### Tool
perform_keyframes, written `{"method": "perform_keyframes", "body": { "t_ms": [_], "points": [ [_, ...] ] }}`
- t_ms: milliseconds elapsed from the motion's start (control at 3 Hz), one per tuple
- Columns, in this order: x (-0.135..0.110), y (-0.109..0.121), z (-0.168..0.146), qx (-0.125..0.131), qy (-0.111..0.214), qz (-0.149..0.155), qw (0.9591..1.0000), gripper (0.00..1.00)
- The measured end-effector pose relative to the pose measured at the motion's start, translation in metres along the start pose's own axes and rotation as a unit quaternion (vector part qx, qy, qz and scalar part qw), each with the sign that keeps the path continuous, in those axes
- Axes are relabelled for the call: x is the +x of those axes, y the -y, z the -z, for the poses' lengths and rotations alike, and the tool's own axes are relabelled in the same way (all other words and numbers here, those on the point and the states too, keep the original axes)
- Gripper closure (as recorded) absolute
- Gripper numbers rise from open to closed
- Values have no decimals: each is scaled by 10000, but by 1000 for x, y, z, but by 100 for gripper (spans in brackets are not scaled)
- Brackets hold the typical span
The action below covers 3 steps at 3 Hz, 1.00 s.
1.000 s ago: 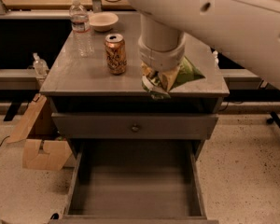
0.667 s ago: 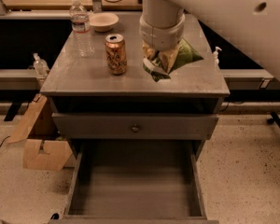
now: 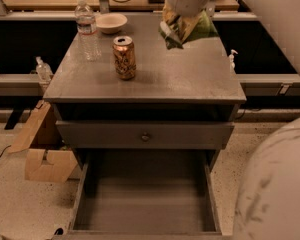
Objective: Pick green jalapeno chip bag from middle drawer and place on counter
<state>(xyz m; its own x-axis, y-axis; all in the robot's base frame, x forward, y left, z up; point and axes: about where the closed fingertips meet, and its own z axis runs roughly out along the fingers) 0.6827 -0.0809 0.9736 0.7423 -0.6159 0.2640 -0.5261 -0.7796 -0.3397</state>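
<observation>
My gripper [image 3: 176, 30] comes down from the top edge over the back right part of the counter [image 3: 185, 79]. It is shut on the green jalapeno chip bag [image 3: 199, 28], which hangs crumpled well above the counter top. The middle drawer [image 3: 145, 204] is pulled out at the bottom, and its flat grey floor is bare. My arm's white casing fills the upper right and lower right corners.
A gold-brown drink can [image 3: 124, 57] stands on the counter's left middle. A water bottle [image 3: 87, 29] and a white bowl [image 3: 111, 22] stand at the back left. A drawer front with a round knob [image 3: 145, 136] sits above the open drawer. A cardboard box [image 3: 45, 159] lies on the floor at left.
My gripper has carried the green bag from the counter's front edge toward its back right part, further from the drawer. The can, bottle and bowl have not moved.
</observation>
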Motion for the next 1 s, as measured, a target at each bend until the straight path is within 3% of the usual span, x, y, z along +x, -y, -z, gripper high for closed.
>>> {"method": "perform_keyframes", "body": {
  "t_ms": [333, 667, 1000],
  "points": [
    [37, 27, 9, 721, -16, -343, 9968, 100],
    [69, 42, -5, 1500, 201, -732, 9858, 100],
    [84, 42, -28, 1793, 403, -951, 9783, 100]
  ]
}}
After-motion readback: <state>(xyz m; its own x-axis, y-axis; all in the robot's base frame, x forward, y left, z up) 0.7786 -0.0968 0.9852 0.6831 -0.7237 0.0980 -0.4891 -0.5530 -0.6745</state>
